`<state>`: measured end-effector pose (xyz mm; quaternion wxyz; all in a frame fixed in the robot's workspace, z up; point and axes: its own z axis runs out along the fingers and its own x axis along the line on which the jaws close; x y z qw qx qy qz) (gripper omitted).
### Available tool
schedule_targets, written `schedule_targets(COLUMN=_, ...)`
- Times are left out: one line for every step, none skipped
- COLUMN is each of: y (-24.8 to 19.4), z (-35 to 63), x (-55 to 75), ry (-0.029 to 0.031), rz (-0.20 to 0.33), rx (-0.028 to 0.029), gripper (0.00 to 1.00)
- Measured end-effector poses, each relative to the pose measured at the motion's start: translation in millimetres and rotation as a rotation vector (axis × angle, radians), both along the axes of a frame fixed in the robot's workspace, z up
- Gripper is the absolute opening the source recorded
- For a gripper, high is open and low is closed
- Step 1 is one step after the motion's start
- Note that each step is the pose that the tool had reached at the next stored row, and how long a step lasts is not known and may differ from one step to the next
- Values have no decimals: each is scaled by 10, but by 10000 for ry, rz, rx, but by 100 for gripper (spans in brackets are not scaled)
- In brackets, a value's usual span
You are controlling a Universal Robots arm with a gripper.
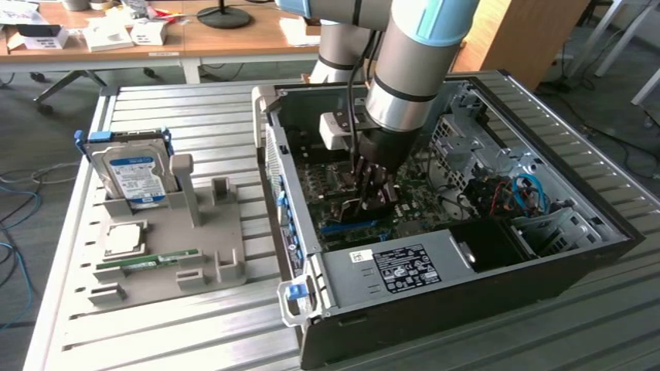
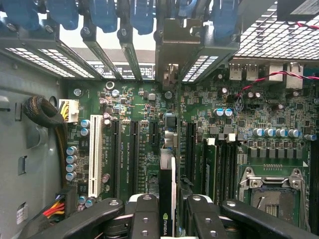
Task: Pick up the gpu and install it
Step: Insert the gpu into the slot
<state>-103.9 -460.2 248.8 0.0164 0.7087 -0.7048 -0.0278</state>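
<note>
While jaws clamp gpu (image 2: 167, 199) edge-on over motherboard (image 2: 124, 107) (inside open case (image 1: 474, 305)), black slots (image 2: 134, 154) flank it, white slot (image 2: 95, 154) nearby.

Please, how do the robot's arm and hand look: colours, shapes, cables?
The arm is a round silver-grey tube with light blue caps and a black ring. A black cable runs along it, past a white box near the wrist. The hand is black, and its jointed fingers carry small silver screws.
</note>
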Motion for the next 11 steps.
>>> schedule_targets(y=1, z=-1, x=-5, ry=-1, rz=-2, rx=2, gripper=26)
schedule_targets(y=1, z=-1, x=-8, ry=-1, rz=-1, rx=2, gripper=26)
schedule_targets(y=0, z=0, x=-10, ry=0, rz=0, rx=1, gripper=26)
schedule_targets(y=0, z=0, x=-10, ry=2, rz=1, rx=-1, gripper=26)
schedule_targets(y=0, z=1, x=-10, ry=1, rz=2, rx=-1, gripper=26)
schedule_targets(y=0, z=1, x=-11, ry=2, rz=1, rx=-1, gripper=26)
schedule_targets(y=0, z=1, x=-11, ry=2, rz=2, rx=-1, gripper=26)
schedule_targets(y=0, z=1, x=-11, ry=2, rz=0, rx=-1, gripper=26)
schedule_targets(y=0, z=1, x=-11, ry=1, rz=0, rx=-1, gripper=26)
schedule_targets(y=0, z=1, x=-11, ry=1, rz=0, rx=-1, gripper=26)
schedule_targets(y=0, z=1, x=-11, ry=1, rz=0, rx=-1, gripper=26)
